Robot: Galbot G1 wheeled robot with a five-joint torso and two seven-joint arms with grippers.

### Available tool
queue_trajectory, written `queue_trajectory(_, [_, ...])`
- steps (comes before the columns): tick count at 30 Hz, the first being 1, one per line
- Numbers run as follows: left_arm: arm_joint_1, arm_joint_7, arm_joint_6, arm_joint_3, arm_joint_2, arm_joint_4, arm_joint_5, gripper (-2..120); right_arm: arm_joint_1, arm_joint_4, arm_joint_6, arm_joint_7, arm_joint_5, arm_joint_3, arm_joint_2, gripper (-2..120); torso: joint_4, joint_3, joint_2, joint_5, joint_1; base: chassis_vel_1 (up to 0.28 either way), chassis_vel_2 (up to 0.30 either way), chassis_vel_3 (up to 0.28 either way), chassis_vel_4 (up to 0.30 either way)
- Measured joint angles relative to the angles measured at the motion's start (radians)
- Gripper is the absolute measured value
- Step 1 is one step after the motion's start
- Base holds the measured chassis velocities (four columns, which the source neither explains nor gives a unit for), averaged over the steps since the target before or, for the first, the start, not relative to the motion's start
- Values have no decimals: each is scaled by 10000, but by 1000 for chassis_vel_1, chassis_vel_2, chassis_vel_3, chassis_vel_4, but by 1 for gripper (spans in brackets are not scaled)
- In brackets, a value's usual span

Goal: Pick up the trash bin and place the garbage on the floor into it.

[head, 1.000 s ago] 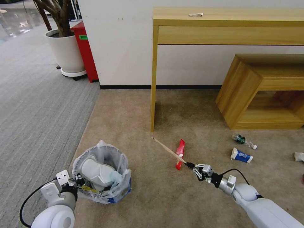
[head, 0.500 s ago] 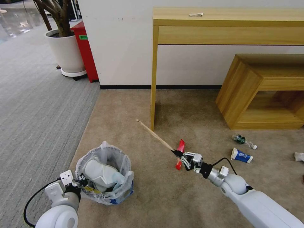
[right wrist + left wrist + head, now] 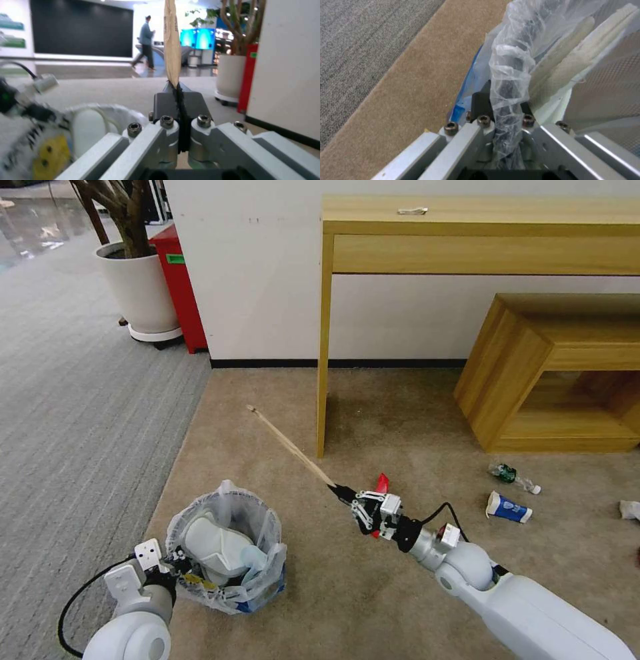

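Note:
The trash bin (image 3: 230, 580), lined with a crinkly plastic bag, sits low on the beige floor (image 3: 400, 407) with a white slipper (image 3: 217, 547) inside. My left gripper (image 3: 175, 565) is shut on its near rim and bag (image 3: 510, 75). My right gripper (image 3: 343, 492) is shut on the end of the thin wooden stick (image 3: 290, 447), held above the carpet and pointing away toward the upper left, to the right of the bin. Part of a red wrapper (image 3: 382, 483) lies behind that gripper. Farther right lie a blue-white cup (image 3: 508, 507), a tiny bottle (image 3: 513, 477) and a white tissue (image 3: 630, 509).
A wooden console table leg (image 3: 323, 380) stands just beyond the stick, and a low wooden cabinet (image 3: 553, 373) sits at the right by the wall. Grey ribbed carpet (image 3: 80, 413) runs along the left, with a potted plant (image 3: 137, 290) and a red box (image 3: 177, 287) behind.
My right gripper has carried the stick left and toward the bin, its far tip swinging up and left. The left gripper and bin have shifted slightly right.

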Motion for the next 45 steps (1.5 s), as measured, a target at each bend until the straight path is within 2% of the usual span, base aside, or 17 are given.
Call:
queue_trajectory(2, [0,3,0,5,-9,0,8,0,41,51,-9,32,18,-82,12,0,0,0,0,0,0,0,0,0,0])
queue_trajectory(12, [38,46,-4,76,-137,-35,175,0,1108,556,-173,685,83,-1751,242,0,1,0,0,1,0,0,0,0,0])
queue_trajectory(18, [75,54,-12,63,-145,-87,205,0,1531,568,-273,572,65,-2167,265,0,0,0,0,1,0,0,0,0,0])
queue_trajectory(23, [81,66,-20,98,-188,-87,283,0,2091,581,-323,589,72,-2912,324,0,0,0,0,0,0,0,0,0,0])
queue_trajectory(26, [55,81,-24,125,-239,-72,310,0,2417,461,-319,648,11,-3456,467,0,0,0,0,0,0,0,0,0,0])
queue_trajectory(45, [-23,92,-28,131,-330,-17,317,0,3276,-404,-291,654,-28,-5084,1339,0,0,1,0,1,0,0,0,0,0])
